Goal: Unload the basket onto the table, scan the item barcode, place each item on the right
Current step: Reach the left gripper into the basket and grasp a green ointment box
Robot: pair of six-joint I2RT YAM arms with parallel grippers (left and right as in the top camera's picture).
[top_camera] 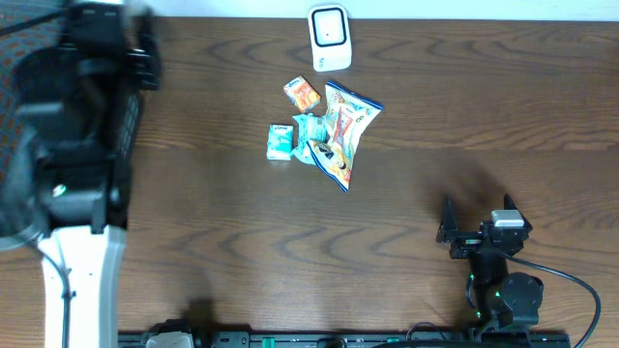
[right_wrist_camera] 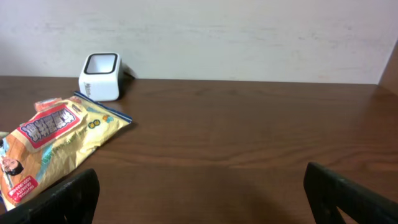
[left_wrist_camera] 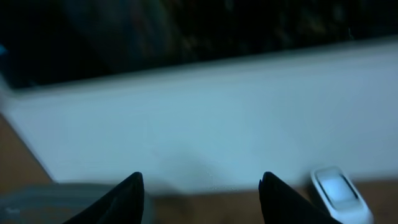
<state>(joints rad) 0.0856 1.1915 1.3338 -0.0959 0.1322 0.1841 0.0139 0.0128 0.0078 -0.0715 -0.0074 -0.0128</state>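
**Status.** Left end effector [left_wrist_camera: 202, 196]: fingers parted, nothing between them, held high at the far left of the worktop [top_camera: 484, 116], well apart from the items; view blurred. Right end effector [right_wrist_camera: 202, 199]: spread wide, empty, low over the near right of the worktop, aimed toward the bag [right_wrist_camera: 56, 140] and the scanner [right_wrist_camera: 99, 76]. Nothing gripped; scan not yet begun.

**Location.** Bag lying flat at mid-worktop, just in front of the scanner, with teal packets [top_camera: 280, 142] against one side and an orange packet [top_camera: 302, 93] just beside, nearer the scanner. Barcode not visible in any view.

**Hazards, as judged.**
- Grabbing from the cluster: likely to lift or drag a neighbour along. Cause: packets touching or overlapped.
- Pinching the flat bag from above: likely to slip or crumple the film. Cause: thin, glossy wrapper. Take an edge or corner instead.
- Presenting the wrong face: no read. Cause: barcode side unknown. Expect to turn the item before the scanner window.
- Sweeping in low: possible knock to the scanner, free-standing at the far edge.
- Bringing both arms to the cluster together: risk of collision.
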